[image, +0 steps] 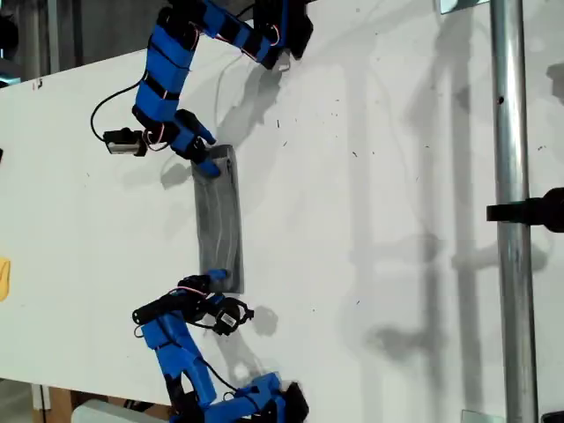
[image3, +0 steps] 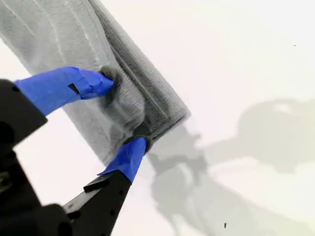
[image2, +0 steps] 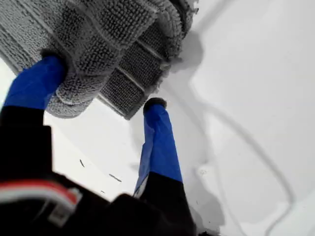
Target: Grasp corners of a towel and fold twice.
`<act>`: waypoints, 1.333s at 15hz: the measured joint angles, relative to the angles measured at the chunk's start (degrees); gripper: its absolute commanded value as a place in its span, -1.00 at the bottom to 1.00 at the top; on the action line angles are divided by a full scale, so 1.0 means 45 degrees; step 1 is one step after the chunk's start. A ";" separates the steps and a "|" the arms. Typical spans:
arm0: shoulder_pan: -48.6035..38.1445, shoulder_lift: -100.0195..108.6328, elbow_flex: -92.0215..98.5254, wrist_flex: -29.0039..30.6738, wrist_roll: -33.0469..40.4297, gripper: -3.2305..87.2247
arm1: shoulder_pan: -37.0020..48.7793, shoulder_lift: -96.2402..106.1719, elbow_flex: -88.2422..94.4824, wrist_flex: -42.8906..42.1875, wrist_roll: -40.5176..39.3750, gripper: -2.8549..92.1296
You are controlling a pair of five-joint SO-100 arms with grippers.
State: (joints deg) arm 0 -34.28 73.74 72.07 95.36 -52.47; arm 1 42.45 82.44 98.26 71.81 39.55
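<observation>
Blue-taped fingers (image2: 157,137) of my first gripper (image2: 103,84) are being shown closest to the lens, set wide apart with a thick, bunched end of the towel (image2: 98,44) between them. One tip is being held over the top of the fold while the other is only touching the edge of a lower layer, so it cannot be told whether this end is being pinched or merely straddled. By my second gripper (image3: 122,112) the other end of the towel (image3: 74,39) is being pinched at a corner (image3: 167,115), one tip being pressed into the cloth so that a dimple is being made. In the exterior view the towel (image: 220,220) is being seen left of centre on the table (image: 397,220), lying as a narrow upright strip with a gripper at each end; which arm is which is not being made clear. Judged from that shape, the folding is probably being finished. Several risks are being carried here. If the jaws are being opened while the cloth is caught on a tip, a layer could be dragged up and the fold undone. If one end is being pulled while the other is being held fast, the strip could be skewed or its stacked edges slid apart. The loose bunching at the first end could also be left as a lump.
</observation>
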 measured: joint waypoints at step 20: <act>0.6914 2.7734 2.2188 -0.4395 -0.7324 -0.99 | -0.5430 1.7148 0.9824 0.3770 0.9902 -0.09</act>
State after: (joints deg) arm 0 -3.16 198.54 171.91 75.59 -85.43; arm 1 18.02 159.61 142.47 88.77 84.11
